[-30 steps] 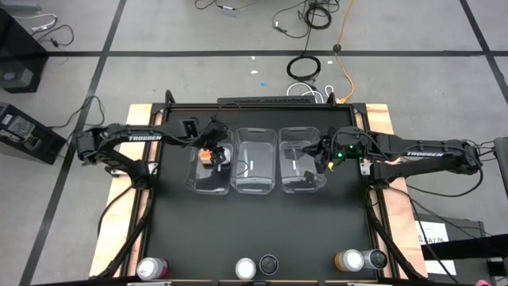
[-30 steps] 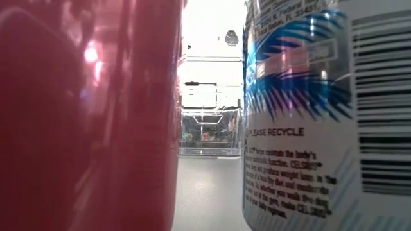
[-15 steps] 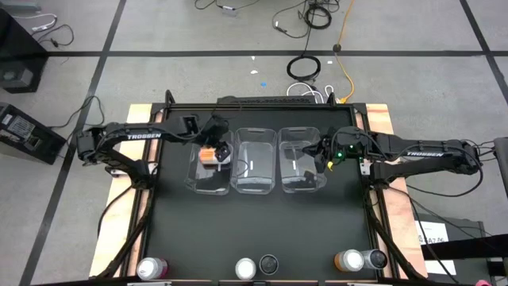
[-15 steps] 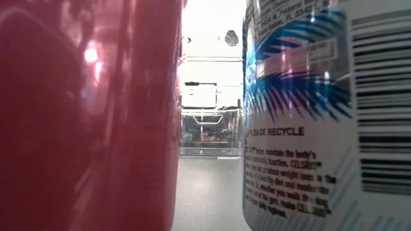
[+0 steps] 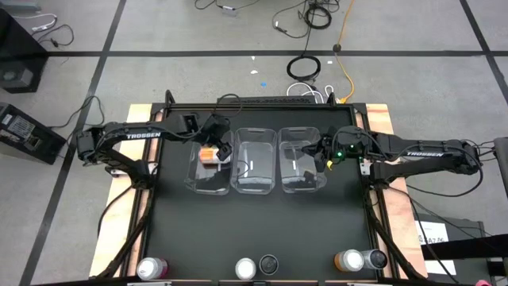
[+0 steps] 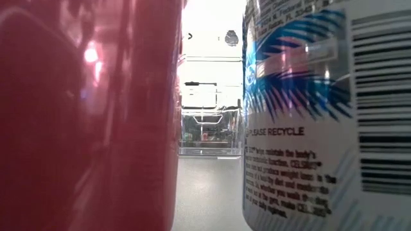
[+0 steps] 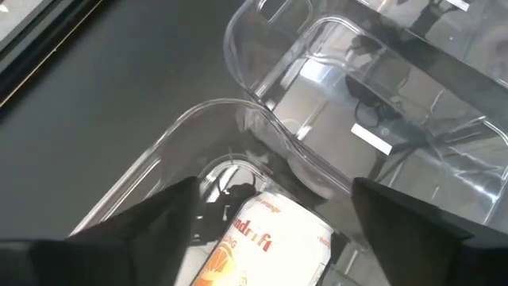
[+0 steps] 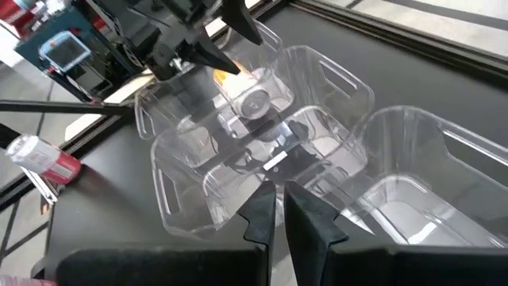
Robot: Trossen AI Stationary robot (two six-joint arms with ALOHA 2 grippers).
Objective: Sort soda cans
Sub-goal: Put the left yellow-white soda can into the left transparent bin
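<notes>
An orange soda can lies on its side on the floor of the left clear bin; its silver top shows in the right wrist view. My left gripper hangs open just above it, one finger on either side of the can, apart from it. My right gripper is shut and empty over the right bin. Several more soda cans stand along the near edge: a pink one, a silver-topped one, a dark one, an orange one and another dark one.
A middle clear bin stands between the other two, all three in a row across the black table. In the low view the pink can and a white-and-blue can block most of the sight. Wooden rails edge the table's left and right sides.
My left gripper has risen a little over the left bin, rolled slightly and opened, letting go of the orange can. The can stays lying on its side in the bin.
</notes>
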